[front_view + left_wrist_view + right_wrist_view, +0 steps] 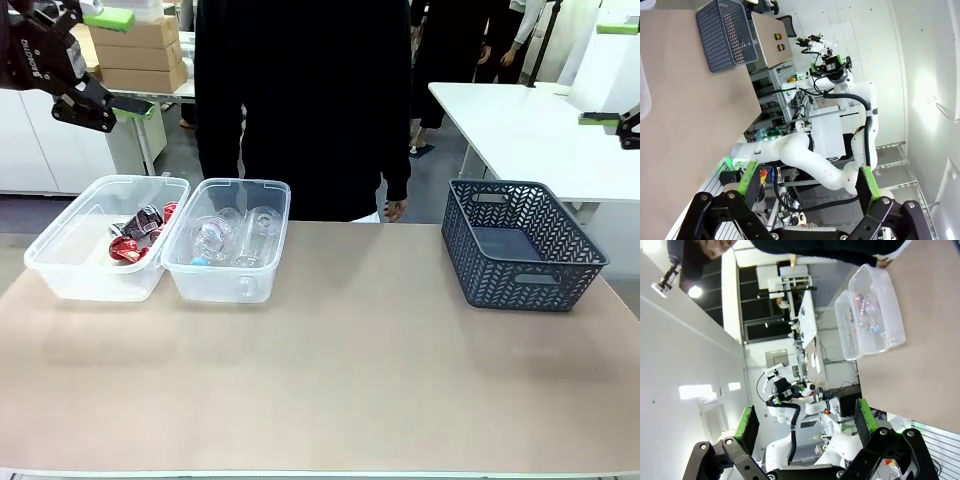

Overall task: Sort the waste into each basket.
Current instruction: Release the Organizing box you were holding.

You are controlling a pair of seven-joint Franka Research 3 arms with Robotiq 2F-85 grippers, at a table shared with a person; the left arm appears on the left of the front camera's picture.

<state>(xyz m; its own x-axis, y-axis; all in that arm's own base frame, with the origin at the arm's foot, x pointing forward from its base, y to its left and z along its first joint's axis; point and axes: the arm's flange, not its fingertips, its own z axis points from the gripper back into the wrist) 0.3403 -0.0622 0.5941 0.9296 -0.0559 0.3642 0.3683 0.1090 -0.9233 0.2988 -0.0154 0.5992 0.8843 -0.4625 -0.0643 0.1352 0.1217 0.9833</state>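
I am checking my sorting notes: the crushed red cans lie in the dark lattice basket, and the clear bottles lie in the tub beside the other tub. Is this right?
Not quite. The front view shows the crushed red cans in the left clear tub, not in the dark lattice basket. The clear bottles do lie in the neighbouring tub.

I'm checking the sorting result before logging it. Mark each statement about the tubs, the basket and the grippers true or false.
1. The crushed red-and-silver cans lie in the left clear plastic tub. True.
2. The clear plastic bottles lie in the dark blue-grey lattice basket. False: they lie in the right clear plastic tub.
3. The two tubs stand side by side. True.
4. The left gripper is shut on a can. False: its jaws stand open, holding nothing.
5. The right gripper is open. True.
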